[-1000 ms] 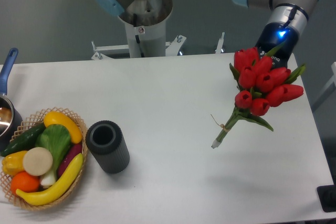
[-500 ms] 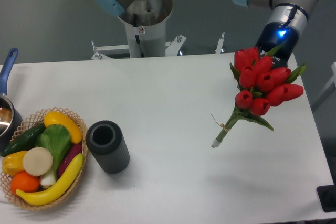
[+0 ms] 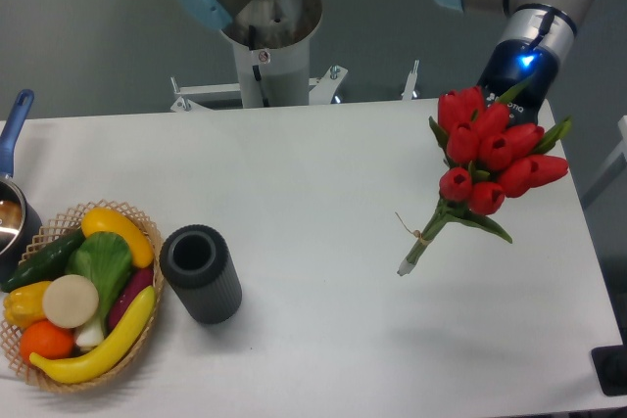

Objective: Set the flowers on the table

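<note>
The white surface [image 3: 323, 193] spreads wide below me, and my flowers [image 3: 490, 159] hang above its right side, red heads up by my wrist and stem ends slanting down-left, apparently clear of it. They look light, soft and easily bruised, so the tied stems seem the safest hold. My pincer [image 3: 502, 105] sits behind the blooms, its fingers hidden, presumably clenched on them, though I cannot tell.

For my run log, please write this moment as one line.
gripper: hidden behind blooms | flowers: held above table, right side | placed: no

White table [image 3: 323, 183] with vase [image 3: 201, 273], basket [image 3: 73, 301]
</note>
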Robot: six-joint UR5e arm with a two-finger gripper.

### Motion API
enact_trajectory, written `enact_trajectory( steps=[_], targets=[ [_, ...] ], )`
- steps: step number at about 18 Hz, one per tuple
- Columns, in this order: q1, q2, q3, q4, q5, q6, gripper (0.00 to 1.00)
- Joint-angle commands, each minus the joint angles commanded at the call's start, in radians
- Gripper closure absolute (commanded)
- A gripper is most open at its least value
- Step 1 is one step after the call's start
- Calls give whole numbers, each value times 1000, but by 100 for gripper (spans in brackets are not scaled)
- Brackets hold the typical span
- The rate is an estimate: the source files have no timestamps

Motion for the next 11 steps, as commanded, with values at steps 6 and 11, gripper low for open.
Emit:
enact_trajectory(
  steps=[6,11],
  targets=[
    [-11,28,-1,-2,187,3,62],
    [-23,35,-6,-2,272,5,62]
  ],
)
